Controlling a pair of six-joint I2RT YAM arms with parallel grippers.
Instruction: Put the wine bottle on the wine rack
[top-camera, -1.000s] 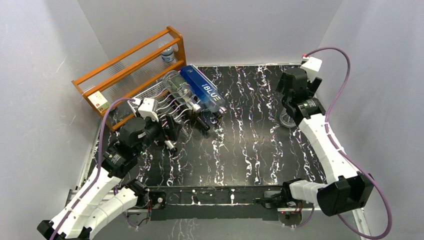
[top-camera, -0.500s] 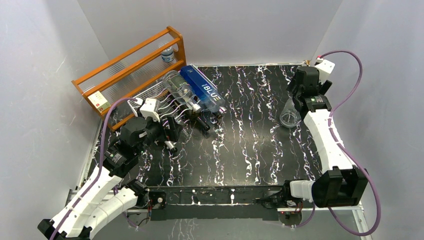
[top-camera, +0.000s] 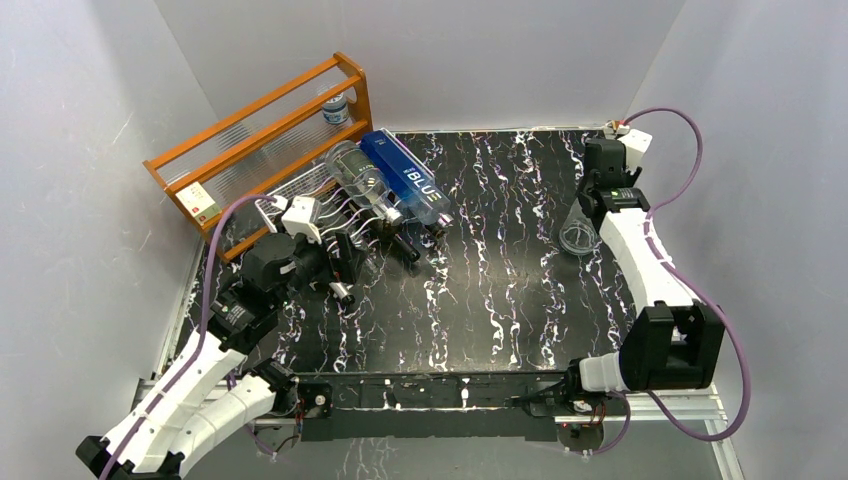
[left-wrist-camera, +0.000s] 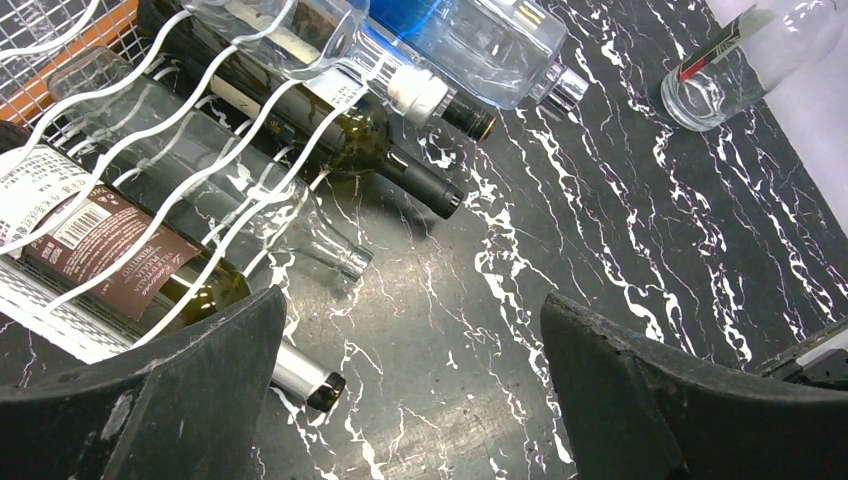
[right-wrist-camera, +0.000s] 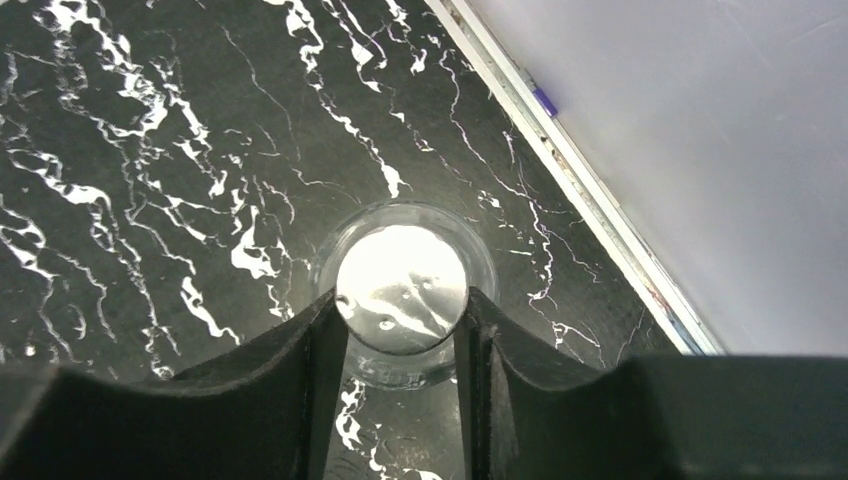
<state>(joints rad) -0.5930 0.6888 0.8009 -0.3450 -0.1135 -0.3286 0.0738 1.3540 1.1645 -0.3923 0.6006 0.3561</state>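
Note:
A clear wine bottle (top-camera: 577, 238) stands upright near the table's right edge. In the right wrist view its silvery cap (right-wrist-camera: 402, 272) sits between my right gripper's fingers, and both pads are closing on it. My right gripper (top-camera: 592, 205) is closing on the bottle's top. The white wire wine rack (top-camera: 292, 190) lies at the far left with several bottles in its cradles. My left gripper (top-camera: 346, 262) hangs open just in front of the wine rack (left-wrist-camera: 200, 130), above bare table, with nothing between its fingers (left-wrist-camera: 200, 390).
An orange wooden shelf (top-camera: 262, 125) stands behind the rack against the left wall. A blue bottle (top-camera: 405, 180), a clear one (top-camera: 355, 170) and dark ones (left-wrist-camera: 350, 140) lie on the rack, necks pointing to the table's middle. The side wall rail (right-wrist-camera: 580, 190) runs close beside the upright bottle.
My right gripper is closing its fingers onto the clear bottle's cap, and its wrist has shifted toward the far right corner. The left arm has stayed still.

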